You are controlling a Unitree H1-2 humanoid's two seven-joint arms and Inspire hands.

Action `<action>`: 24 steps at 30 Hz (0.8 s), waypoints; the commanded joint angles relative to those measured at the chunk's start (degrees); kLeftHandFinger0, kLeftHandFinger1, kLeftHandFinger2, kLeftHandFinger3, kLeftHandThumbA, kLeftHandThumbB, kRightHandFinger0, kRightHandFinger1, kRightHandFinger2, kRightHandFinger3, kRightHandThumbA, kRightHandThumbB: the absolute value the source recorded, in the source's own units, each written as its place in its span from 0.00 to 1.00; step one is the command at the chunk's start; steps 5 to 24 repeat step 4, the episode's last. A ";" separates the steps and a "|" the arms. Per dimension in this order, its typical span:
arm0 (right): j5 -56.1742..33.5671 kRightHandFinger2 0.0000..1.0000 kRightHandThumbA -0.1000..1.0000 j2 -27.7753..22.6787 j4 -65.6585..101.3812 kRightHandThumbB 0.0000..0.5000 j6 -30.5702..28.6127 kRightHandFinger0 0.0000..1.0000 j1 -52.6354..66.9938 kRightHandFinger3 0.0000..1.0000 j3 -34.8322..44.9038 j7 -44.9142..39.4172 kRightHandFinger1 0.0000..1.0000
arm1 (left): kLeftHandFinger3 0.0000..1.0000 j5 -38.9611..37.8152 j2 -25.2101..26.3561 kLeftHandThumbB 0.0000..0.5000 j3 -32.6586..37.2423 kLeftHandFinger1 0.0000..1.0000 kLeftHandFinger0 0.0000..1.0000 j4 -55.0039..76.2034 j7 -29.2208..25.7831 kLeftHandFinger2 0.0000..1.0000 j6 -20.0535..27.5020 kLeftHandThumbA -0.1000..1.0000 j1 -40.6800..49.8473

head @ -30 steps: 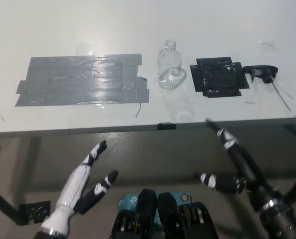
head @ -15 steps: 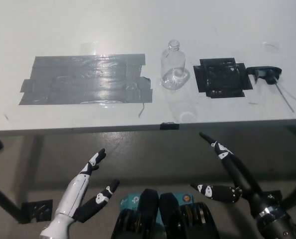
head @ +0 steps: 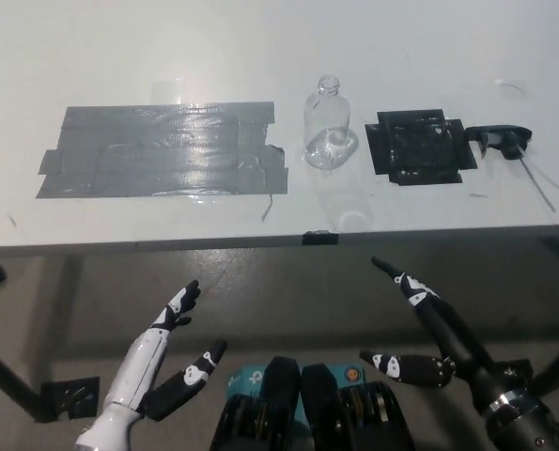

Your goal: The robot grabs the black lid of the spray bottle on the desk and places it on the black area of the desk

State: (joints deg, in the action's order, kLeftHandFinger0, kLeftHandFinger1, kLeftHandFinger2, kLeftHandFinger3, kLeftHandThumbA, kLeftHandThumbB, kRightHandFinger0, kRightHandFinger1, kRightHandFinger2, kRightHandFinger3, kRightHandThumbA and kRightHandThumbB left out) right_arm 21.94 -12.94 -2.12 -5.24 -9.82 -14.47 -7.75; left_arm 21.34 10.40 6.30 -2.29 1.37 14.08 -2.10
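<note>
Little has changed: both the left hand (head: 152, 371) and right hand (head: 434, 329) remain spread below the bench (head: 260, 47) edge. The black lid (head: 498, 142) lies far beyond the right hand, just beside the black area (head: 418, 147).

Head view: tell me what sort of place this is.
Probably a lab or test workspace: a plain white desk marked with a grey tape patch and a black tape patch, with a clear bottle and its black spray lid laid out.
</note>
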 commanded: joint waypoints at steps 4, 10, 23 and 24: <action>0.48 1.00 0.82 -0.61 1.11 0.70 0.88 1.00 -1.79 1.00 -0.16 -1.53 1.00 | 1.00 0.24 0.23 0.00 -0.36 0.93 0.87 1.78 -1.39 1.00 1.71 0.77 -0.66; 0.48 1.00 0.82 -0.61 1.11 0.70 0.88 1.00 -1.79 1.00 -0.16 -1.53 1.00 | 1.00 0.24 0.23 0.00 -0.36 0.93 0.87 1.78 -1.39 1.00 1.71 0.77 -0.66; 0.48 1.00 0.82 -0.61 1.11 0.70 0.88 1.00 -1.79 1.00 -0.16 -1.53 1.00 | 1.00 0.24 0.23 0.00 -0.36 0.93 0.87 1.78 -1.39 1.00 1.71 0.77 -0.66; 0.48 1.00 0.82 -0.61 1.11 0.70 0.88 1.00 -1.79 1.00 -0.16 -1.53 1.00 | 1.00 0.24 0.23 0.00 -0.36 0.93 0.87 1.78 -1.39 1.00 1.71 0.77 -0.66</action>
